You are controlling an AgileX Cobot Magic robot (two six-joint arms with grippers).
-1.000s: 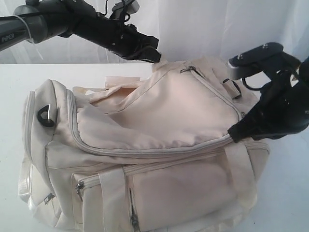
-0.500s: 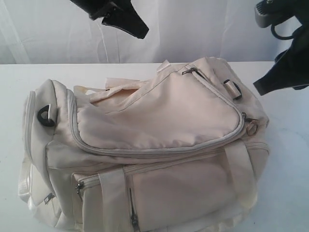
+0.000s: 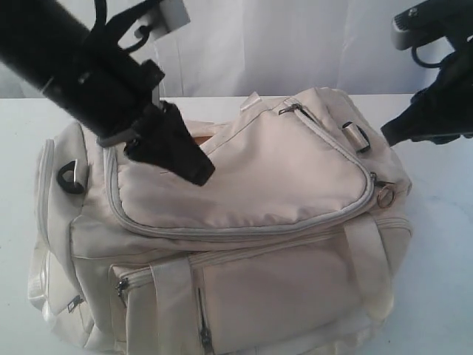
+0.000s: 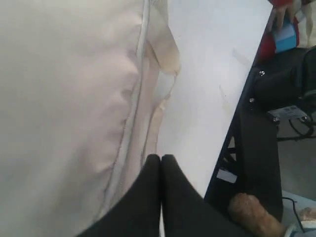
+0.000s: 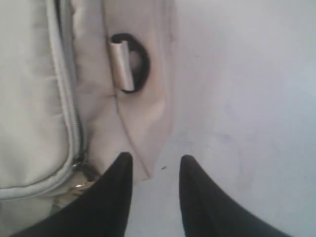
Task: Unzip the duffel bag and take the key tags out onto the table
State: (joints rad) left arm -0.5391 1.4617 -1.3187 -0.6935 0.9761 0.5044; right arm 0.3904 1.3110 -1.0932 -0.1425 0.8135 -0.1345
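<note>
The cream-white duffel bag [image 3: 222,237] lies across the white table [image 3: 443,281], its curved top zip closed, with the metal ring pull [image 3: 385,195] at the right end. My left gripper [image 3: 198,174] is shut with nothing in it, fingertips low over the top flap near the rear handle; the left wrist view shows the left gripper [image 4: 161,158] beside the bag [image 4: 64,98]. My right gripper [image 3: 390,135] hangs open above the bag's right end, apart from it. In the right wrist view the right gripper [image 5: 155,160] hovers over table beside a black D-ring [image 5: 129,61]. No key tags show.
A white curtain [image 3: 295,44] hangs behind the table. The table's far edge with dark frame parts [image 4: 256,148] and coloured clutter [image 4: 284,29] shows in the left wrist view. Another black D-ring sits at the bag's left end [image 3: 72,177].
My left arm has risen and swung over the bag's top flap. My right gripper let go near the zip's right end a second ago, rose, and is still moving.
</note>
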